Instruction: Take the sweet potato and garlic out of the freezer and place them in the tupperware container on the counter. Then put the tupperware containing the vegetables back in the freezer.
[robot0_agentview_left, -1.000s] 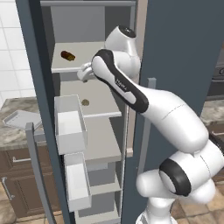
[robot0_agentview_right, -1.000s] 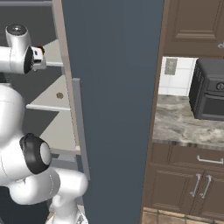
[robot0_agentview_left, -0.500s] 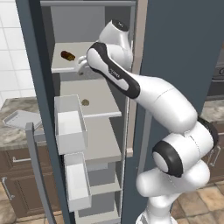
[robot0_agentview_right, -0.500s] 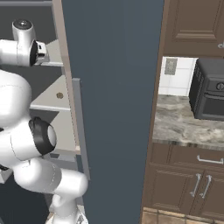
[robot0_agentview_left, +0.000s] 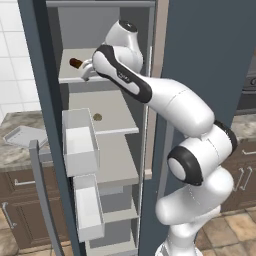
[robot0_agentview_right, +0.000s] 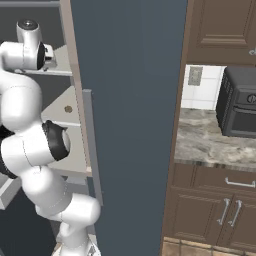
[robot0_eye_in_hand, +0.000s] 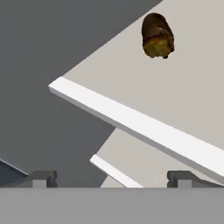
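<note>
The gripper (robot0_eye_in_hand: 111, 177) is spread wide and holds nothing; in the hand view its two tips stand far apart at the bottom. It hangs at the front edge of the upper shelf (robot0_agentview_left: 82, 75) of the freezer (robot0_agentview_left: 210, 60), whose door stands open. The step in hand, as I judge it, is the reach for the first vegetable. The sweet potato (robot0_eye_in_hand: 157, 36) lies further in on that same shelf, apart from the fingers. The next move calls for going forward over the shelf edge until the lump sits between the fingers, then closing.

One shelf lower lies the garlic (robot0_agentview_left: 97, 117), alone on its surface. The white door bins (robot0_agentview_left: 80, 142) look empty from here. Beyond the door, the tupperware container (robot0_agentview_left: 22, 136) rests on the counter (robot0_agentview_left: 15, 155) with nothing in it.
</note>
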